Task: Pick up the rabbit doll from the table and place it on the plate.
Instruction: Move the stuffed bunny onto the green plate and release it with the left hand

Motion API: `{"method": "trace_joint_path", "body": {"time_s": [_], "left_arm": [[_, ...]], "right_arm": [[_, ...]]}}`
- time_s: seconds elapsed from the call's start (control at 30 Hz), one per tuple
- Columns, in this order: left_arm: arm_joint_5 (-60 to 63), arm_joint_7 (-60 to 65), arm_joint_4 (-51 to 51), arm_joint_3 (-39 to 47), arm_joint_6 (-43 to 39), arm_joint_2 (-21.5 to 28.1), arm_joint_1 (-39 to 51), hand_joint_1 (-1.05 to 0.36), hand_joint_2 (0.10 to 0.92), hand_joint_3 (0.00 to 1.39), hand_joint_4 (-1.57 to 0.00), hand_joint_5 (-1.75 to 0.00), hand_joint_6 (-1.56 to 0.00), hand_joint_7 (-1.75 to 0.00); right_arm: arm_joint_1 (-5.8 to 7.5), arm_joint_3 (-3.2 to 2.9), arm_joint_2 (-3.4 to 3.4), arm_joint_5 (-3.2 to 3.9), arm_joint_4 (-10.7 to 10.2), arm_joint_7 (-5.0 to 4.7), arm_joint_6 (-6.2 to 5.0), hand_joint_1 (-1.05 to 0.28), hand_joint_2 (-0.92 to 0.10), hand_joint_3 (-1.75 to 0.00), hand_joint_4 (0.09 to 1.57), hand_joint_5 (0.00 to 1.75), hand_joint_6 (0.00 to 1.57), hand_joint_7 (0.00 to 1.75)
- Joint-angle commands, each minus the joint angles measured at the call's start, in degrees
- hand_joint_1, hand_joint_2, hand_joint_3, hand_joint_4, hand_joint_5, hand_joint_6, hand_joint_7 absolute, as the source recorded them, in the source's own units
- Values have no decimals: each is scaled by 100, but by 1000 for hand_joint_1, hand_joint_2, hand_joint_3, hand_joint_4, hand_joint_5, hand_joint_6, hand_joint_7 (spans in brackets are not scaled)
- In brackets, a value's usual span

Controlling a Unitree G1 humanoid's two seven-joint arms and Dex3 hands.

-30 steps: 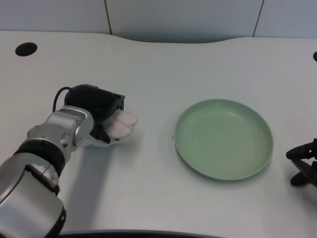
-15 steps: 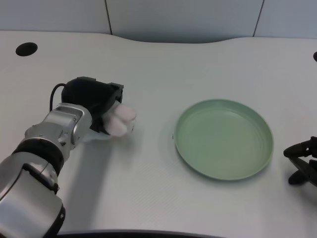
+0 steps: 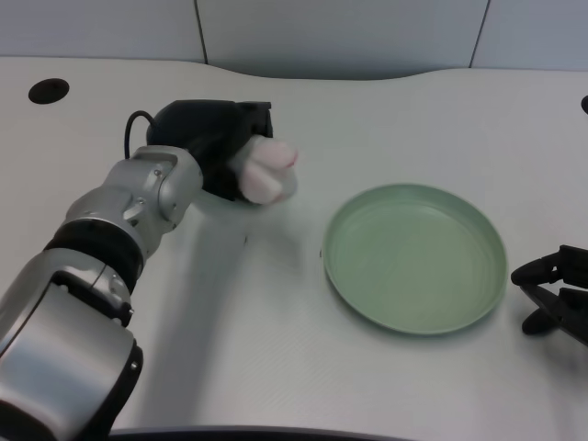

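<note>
My left hand (image 3: 213,140) grips the rabbit doll (image 3: 266,172), a pale pink and white plush that pokes out from under the black fingers. Hand and doll hang above the white table, left of the plate and a little farther back. The green plate (image 3: 415,257) lies flat at the centre right with nothing on it. Most of the doll's body is hidden inside the hand.
My right hand (image 3: 556,294) rests at the right edge, just beside the plate's rim. A dark round hole (image 3: 48,90) sits in the table at the far left, and another shows at the far right edge (image 3: 584,104).
My left hand has lifted the doll off the table and carried it up and to the right, toward the plate. The right hand shifted slightly left.
</note>
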Motion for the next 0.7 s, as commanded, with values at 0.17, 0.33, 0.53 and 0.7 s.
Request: {"method": "trace_joint_path", "body": {"time_s": [0.17, 0.33, 0.53, 0.7], "left_arm": [[14, -20, -113, -121, -410, -696, -237, -124, 904, 57, -775, -1746, -590, -1745], [82, 106, -111, -233, -388, -1100, -318, -123, 918, 70, -816, -1746, -620, -1746], [278, 279, -93, -455, -399, -1549, -377, -140, 879, 60, -805, -1746, -592, -1729], [385, 350, -39, -593, -400, -1746, -373, -180, 903, 46, -720, -1677, -592, -1529]], "right_arm": [[-135, 34, 95, 1, 150, 25, -21, -843, -921, -75, 927, 1081, 863, 782], [-237, 23, 88, 36, 279, 101, -7, -854, -921, -76, 934, 1069, 892, 713], [-368, -51, 117, 182, 463, 263, 11, -849, -919, -31, 1024, 846, 939, 661], [-407, -65, 122, 175, 485, 274, 76, -849, -919, -13, 1046, 818, 964, 637]]}}
